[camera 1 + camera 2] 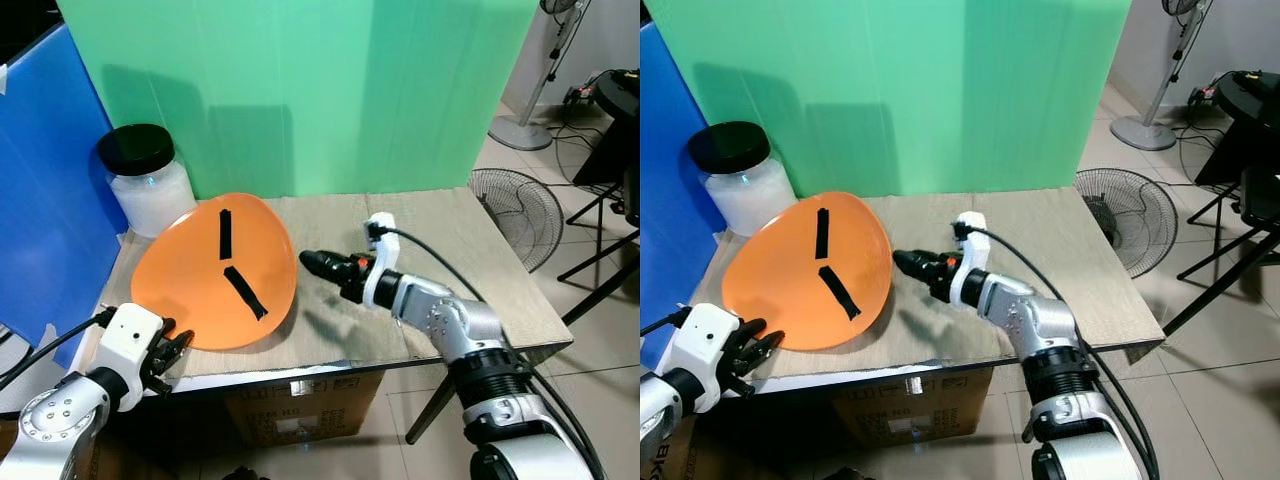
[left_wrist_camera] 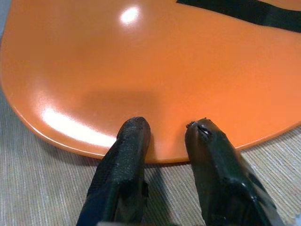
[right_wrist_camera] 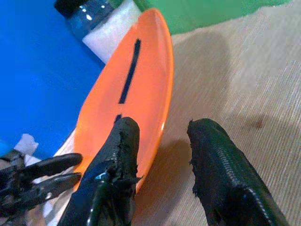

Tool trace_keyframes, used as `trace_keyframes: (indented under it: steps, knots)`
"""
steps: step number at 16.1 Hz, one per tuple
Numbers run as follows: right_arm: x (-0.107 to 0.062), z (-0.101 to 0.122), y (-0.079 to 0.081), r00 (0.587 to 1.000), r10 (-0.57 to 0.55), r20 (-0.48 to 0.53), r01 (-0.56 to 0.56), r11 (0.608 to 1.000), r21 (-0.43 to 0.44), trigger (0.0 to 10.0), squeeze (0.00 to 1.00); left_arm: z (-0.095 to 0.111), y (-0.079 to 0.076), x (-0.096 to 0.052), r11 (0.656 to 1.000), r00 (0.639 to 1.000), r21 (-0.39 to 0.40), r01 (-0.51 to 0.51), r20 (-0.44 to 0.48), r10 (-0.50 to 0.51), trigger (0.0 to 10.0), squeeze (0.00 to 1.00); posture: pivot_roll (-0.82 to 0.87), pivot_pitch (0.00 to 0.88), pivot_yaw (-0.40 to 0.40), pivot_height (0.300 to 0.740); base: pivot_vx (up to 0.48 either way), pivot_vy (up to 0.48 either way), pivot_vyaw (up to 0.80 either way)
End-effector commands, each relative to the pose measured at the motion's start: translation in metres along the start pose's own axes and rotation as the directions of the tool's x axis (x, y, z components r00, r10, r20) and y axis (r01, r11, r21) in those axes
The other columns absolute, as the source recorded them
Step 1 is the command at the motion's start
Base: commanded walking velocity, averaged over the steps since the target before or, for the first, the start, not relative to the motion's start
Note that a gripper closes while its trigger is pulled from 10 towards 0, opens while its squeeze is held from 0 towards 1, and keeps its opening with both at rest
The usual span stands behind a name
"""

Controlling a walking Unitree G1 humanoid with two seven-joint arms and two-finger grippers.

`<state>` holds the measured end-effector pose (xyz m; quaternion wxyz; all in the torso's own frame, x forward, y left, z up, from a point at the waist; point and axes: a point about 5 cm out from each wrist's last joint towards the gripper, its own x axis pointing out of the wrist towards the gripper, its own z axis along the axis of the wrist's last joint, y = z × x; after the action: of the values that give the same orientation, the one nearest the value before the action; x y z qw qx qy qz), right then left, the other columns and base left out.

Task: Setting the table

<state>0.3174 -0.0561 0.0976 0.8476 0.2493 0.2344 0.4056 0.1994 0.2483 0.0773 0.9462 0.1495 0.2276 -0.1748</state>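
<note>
Wood-grain table (image 1: 470, 240), green backdrop (image 1: 330, 90), orange plate (image 1: 200, 280), floor fans (image 1: 520, 210)

Scene bright and evenly lit; head views sharp, no motion blur. Soft shadows fall on the green backdrop (image 1: 330, 90) behind the jar (image 1: 148, 178) and on the table (image 1: 470, 250) under the right arm. Left wrist view: two white glare spots on the orange plate (image 2: 141, 70); the near fingers (image 2: 123, 179) are slightly soft. Right wrist view: fingers (image 3: 221, 174) close and dark, background mildly soft.

left claw (image 2: 162, 136) parted, at orange plate (image 2: 141, 70) rim
</note>
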Motion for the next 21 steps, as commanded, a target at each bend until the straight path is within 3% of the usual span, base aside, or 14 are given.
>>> trace_keyframes:
  steps: [1,10,18,21]
  knots:
    - [0.005,0.006,0.003,1.0,-0.01,0.009,0.01,1.0,-0.029,10.0,0.0,-0.021,-0.01,0.001,0.999,0.995,-0.038,0.039,-0.095,-0.042,10.0,0.0,-0.07,0.0,-0.006,0.74,0.0,0.0,0.0]
    - [0.031,-0.016,0.011,0.999,-0.031,-0.039,0.031,0.999,-0.008,10.0,0.0,-0.02,-0.016,0.005,0.997,0.994,-0.032,0.076,-0.075,-0.078,10.0,0.0,-0.07,0.0,-0.012,0.74,0.0,0.0,0.0]
    - [0.04,-0.027,0.008,0.996,-0.085,-0.042,0.089,0.991,0.104,10.0,0.0,-0.019,-0.022,0.006,0.994,0.992,-0.032,0.102,-0.066,-0.104,10.0,0.0,-0.07,0.0,-0.011,0.74,0.0,0.0,0.0]
    - [0.042,-0.031,0.017,0.997,0.038,-0.065,-0.024,0.978,0.205,10.0,0.0,-0.019,-0.025,0.006,0.993,0.991,-0.036,0.115,-0.058,-0.117,10.0,0.0,-0.08,0.0,-0.01,0.74,0.0,0.0,0.0]
